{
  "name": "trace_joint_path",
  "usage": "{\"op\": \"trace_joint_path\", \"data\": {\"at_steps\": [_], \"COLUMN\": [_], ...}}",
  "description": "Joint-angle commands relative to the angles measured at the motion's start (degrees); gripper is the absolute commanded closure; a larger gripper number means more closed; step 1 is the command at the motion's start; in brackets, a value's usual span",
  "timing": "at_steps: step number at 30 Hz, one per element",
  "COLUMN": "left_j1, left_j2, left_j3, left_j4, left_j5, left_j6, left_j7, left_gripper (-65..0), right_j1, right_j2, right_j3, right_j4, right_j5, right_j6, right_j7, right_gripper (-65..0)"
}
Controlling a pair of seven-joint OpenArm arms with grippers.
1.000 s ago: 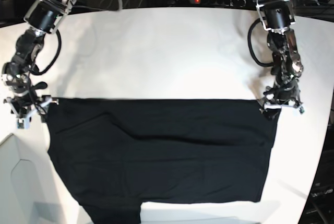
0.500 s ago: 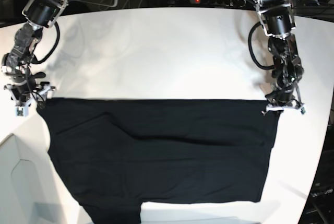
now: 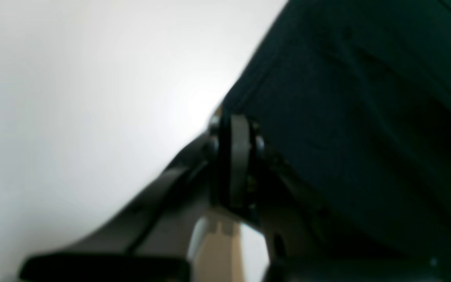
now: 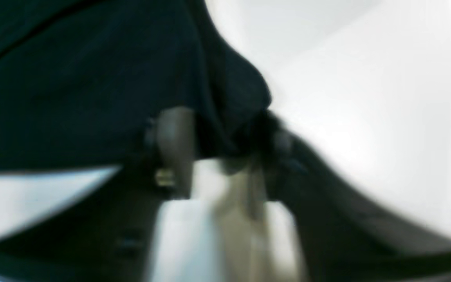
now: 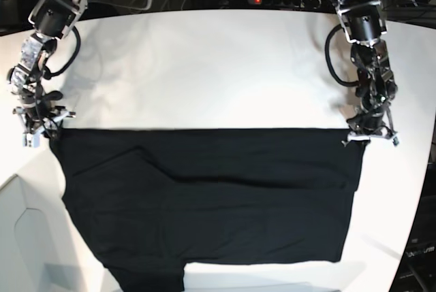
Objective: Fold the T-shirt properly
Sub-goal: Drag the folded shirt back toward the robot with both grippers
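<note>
Plain black T-shirt (image 5: 204, 203), white table (image 5: 204, 67)

Two arms, same build: black and bare-metal segments, skeletal links with visible joints and small screws. Left arm (image 5: 364, 67) has a chunky black cylindrical motor housing near the top with a silver bracket, and a black cable looping out beside it. Right arm (image 5: 37, 47) has a similar black cylinder with a grey end and a curved black cable. Left claw (image 5: 369, 137) and right claw (image 5: 39, 127) carry pale silver-white end pieces. Wrist views are blurred: dark fingers (image 3: 239, 164), greyish pad, one brass-coloured screw (image 4: 165, 177).
</note>
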Motion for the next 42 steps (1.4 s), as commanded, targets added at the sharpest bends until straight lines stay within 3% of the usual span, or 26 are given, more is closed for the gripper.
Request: {"op": "trace_joint_path", "data": {"at_steps": [1,2,8,12,19,27,30,37,42], "left_j1": [0.8,1.5,5.1,4.8,-0.1,-9.6,-9.4,-2.3,1.2], "left_j2": [-0.7,-0.7,-0.6,-0.7,-0.7,-0.2,-0.2,-0.4,-0.5], "left_j3": [-0.1,-0.1,-4.3,-5.3,-4.9,-8.1,-8.4,-8.6,-8.6], "left_j4": [0.7,1.9,10.3,13.9,16.2,16.6,16.9,17.1,17.1], "left_j5": [0.7,0.7,0.6,0.6,1.2,1.2,1.2,0.6,0.6], "left_j6": [1.2,1.2,1.3,1.3,1.8,1.8,1.8,1.7,1.5], "left_j7": [2.5,2.5,3.1,3.2,3.3,13.7,14.9,14.7,14.5], "left_gripper": [0.0,0.0,0.0,0.0,0.0,0.0,0.0,0.0,0.0], "right_j1": [0.2,0.1,-4.4,-3.8,8.0,21.6,20.5,9.7,7.7], "right_j2": [0.6,0.6,0.9,0.9,1.6,2.9,3.6,4.3,4.3], "right_j3": [0.0,0.1,1.0,0.5,-2.9,-10.7,-10.3,-3.7,-2.8], "right_j4": [0.2,0.2,11.0,17.9,22.0,22.1,22.3,22.3,22.3], "right_j5": [-1.3,-1.3,-1.3,-1.2,-1.5,-1.5,-1.5,-1.4,-1.4], "right_j6": [3.0,3.2,3.2,3.2,3.2,3.2,3.2,3.2,3.2], "right_j7": [-2.7,-2.8,-2.9,-6.6,-14.9,-22.2,-23.9,-20.6,-18.6], "right_gripper": [-3.2,0.0,0.0,0.0,0.0,0.0,0.0,0.0,0.0]}}
